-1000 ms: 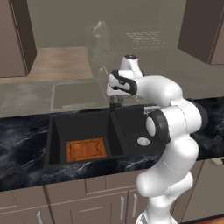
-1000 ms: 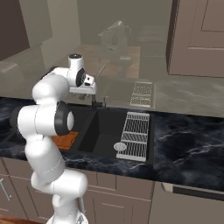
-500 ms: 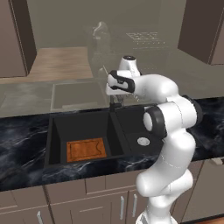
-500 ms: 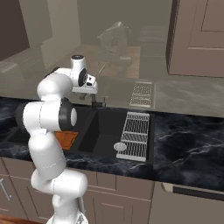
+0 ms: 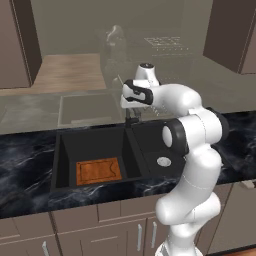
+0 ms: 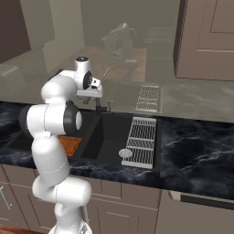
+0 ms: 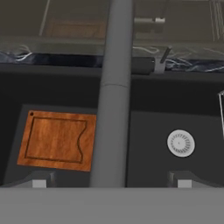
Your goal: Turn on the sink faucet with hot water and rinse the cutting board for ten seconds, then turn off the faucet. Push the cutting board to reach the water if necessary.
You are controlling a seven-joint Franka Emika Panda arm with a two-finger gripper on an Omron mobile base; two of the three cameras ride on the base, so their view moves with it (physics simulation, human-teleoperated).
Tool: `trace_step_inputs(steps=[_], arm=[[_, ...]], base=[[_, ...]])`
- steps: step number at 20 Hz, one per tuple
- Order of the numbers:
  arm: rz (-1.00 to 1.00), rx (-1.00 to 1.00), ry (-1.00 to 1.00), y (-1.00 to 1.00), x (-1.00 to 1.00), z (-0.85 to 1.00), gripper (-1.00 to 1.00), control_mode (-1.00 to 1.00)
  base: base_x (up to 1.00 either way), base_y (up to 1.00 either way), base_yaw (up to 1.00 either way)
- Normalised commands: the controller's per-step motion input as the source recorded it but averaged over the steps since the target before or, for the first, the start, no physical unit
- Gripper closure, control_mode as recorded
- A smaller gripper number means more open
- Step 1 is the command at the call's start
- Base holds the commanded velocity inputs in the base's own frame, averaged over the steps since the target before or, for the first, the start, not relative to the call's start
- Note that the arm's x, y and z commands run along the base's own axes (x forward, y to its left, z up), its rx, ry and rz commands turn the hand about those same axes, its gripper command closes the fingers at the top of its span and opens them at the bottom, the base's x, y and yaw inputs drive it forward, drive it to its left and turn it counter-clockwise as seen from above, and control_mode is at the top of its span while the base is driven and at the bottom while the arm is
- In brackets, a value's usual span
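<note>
The sink faucet (image 7: 113, 100) runs as a dark grey spout straight down the middle of the hand view, between my two fingertips (image 7: 39, 180). My gripper (image 7: 109, 181) is open and straddles the spout without closing on it. It hangs over the back rim of the sink (image 5: 70, 145), just above the faucet (image 6: 101, 109). The cutting board (image 5: 99, 171) lies flat on the floor of the large left basin, to the left of the spout (image 7: 59, 140). No water is running.
A silver wire rack (image 6: 140, 141) lies over the right side of the shallower basin, beside the round silver drain (image 7: 180, 143). A small grey lever (image 7: 162, 59) stands on the faucet's base at the back rim. Black marble counter (image 5: 25, 150) flanks the sink.
The hand has edged slightly toward the faucet and the elbow has shifted a little. The jaws stay wide open. The board has not moved.
</note>
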Motion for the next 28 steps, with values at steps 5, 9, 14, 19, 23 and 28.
trace_step_inputs(steps=[5,9,14,19,23,28], arm=[[0.00,0.00,0.00,0.00,0.00,-0.15,-1.00,-1.00],[0.00,0.00,0.00,0.00,0.00,-0.19,-1.00,-1.00],[0.00,0.00,0.00,0.00,0.00,-0.12,-1.00,-1.00],[0.00,0.00,0.00,0.08,0.00,-0.06,-1.00,-1.00],[0.00,0.00,0.00,0.23,0.02,-0.05,-1.00,-1.00],[0.00,0.00,0.00,0.27,0.10,-0.03,-1.00,-1.00]], base=[[0.00,0.00,0.00],[0.00,0.00,0.00],[0.00,0.00,0.00],[0.00,0.00,0.00],[0.00,0.00,0.00],[0.00,0.00,0.00]])
